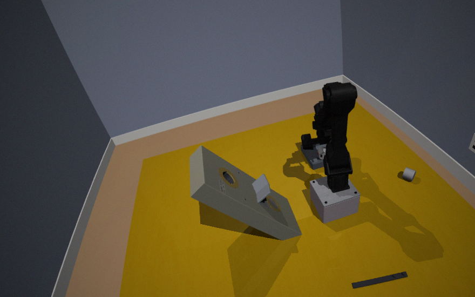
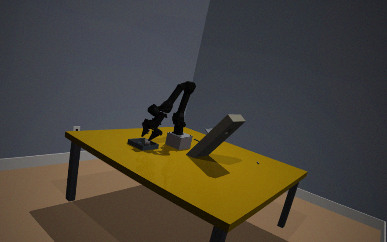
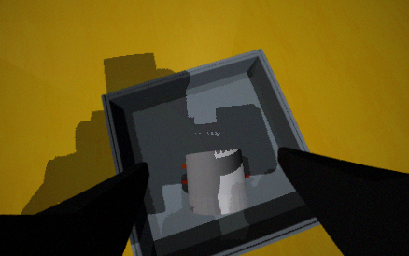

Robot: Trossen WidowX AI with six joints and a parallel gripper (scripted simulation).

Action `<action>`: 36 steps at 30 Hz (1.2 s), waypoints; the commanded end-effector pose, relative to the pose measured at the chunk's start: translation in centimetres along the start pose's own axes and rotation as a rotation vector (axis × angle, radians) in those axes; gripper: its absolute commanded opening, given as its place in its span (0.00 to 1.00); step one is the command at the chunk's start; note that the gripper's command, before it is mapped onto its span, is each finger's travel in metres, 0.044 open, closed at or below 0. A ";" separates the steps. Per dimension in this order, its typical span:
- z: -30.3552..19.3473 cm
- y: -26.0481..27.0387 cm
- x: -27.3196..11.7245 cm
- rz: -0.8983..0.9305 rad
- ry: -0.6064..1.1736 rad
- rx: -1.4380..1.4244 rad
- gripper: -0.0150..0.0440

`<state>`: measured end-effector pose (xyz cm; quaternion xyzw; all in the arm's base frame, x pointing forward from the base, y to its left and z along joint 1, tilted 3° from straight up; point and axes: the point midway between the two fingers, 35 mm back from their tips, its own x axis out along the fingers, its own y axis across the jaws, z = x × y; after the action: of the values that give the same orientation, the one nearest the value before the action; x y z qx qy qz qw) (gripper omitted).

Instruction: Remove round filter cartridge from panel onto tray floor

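Observation:
The pale round cartridge point(image 1: 321, 152) point(image 2: 147, 142) point(image 3: 216, 182) is inside the grey tray point(image 1: 318, 166) point(image 2: 135, 145) point(image 3: 225, 91), near one wall. Its curved side faces the wrist camera and it appears to lie on its side. Small red parts show beside it; its slotted face is not visible. My gripper point(image 2: 146, 138) point(image 3: 213, 161) is open above the tray, with a gap between the cartridge and each fingertip in the wrist view. The sloped service panel point(image 1: 243, 188) point(image 2: 216, 138) has an empty round opening point(image 1: 228, 177).
A raised pale flap point(image 1: 260, 188) stands on the panel beside a second ringed round spot point(image 1: 273, 203). The robot's base block point(image 1: 335, 211) point(image 2: 178, 141) stands between tray and panel. A white cylinder point(image 1: 408, 174) and a dark flat bar point(image 1: 379, 280) lie on the yellow table.

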<state>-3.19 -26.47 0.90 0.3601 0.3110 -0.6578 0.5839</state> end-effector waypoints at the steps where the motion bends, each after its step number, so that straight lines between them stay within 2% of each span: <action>1: 2.4 0.0 -2.8 0.000 -0.022 0.000 1.00; 5: 3.5 0.0 -5.6 0.000 -0.021 0.000 1.00; 8: 3.4 0.0 -4.5 -0.002 -0.032 0.002 1.00; 36: 3.4 0.0 -4.5 -0.002 -0.032 0.002 1.00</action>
<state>-3.32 -26.82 6.56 0.3496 0.3008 -0.6644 0.5881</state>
